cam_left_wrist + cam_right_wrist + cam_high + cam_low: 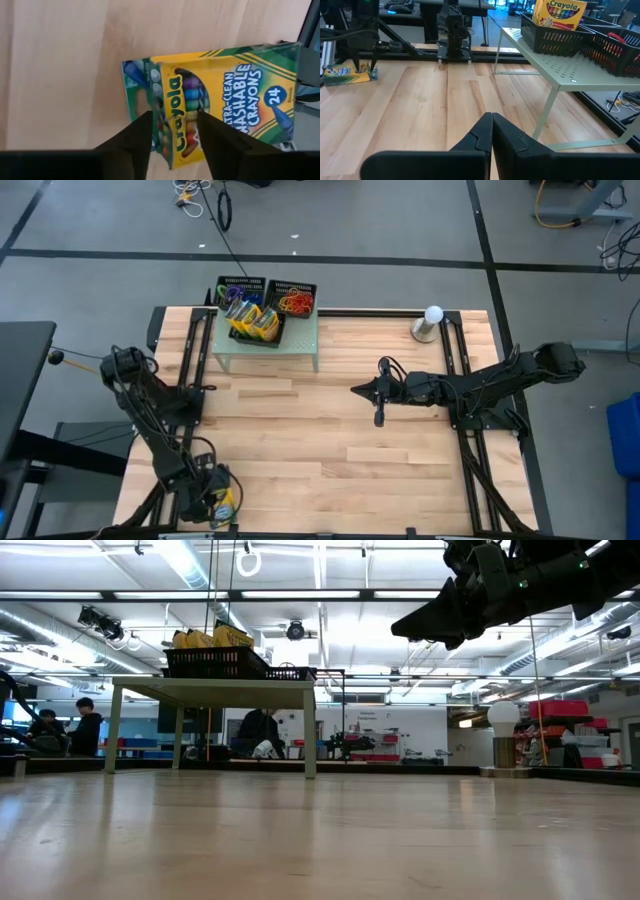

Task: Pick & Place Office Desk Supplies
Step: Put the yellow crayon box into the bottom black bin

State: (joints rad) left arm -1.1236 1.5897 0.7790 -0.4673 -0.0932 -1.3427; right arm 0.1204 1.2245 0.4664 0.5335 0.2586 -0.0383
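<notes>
In the middle of the high view, the wooden table [330, 440] carries a small pale-green stand [268, 343] at its far edge, and on that stand sit three black mesh trays [268, 292]: one holds upright crayon boxes [255, 323], another a tangle of rubber bands [295, 303]. A white ball-topped stand [432, 323] sits at the far right corner, well apart from the trays. Right arm reaches out over mid-table; its right gripper [491, 131] hangs above bare wood with fingers pressed together and nothing between them, waiting. Left arm is folded down at the near left corner. The left gripper [174, 131] is there, fingers partly open and straddling one end of a lone crayon box [225, 92], which lies flat on the table near the table's left edge. Pads appear touching or just beside the box; whether they are actually squeezing it I cannot tell. Judgement: pick of this box is under way. Risks: the hold is at one end only, so the box could pivot or slip on lifting; the thin card could crush if clamped hard; the box lies close to the table edge, so a nudge could push it off.
</notes>
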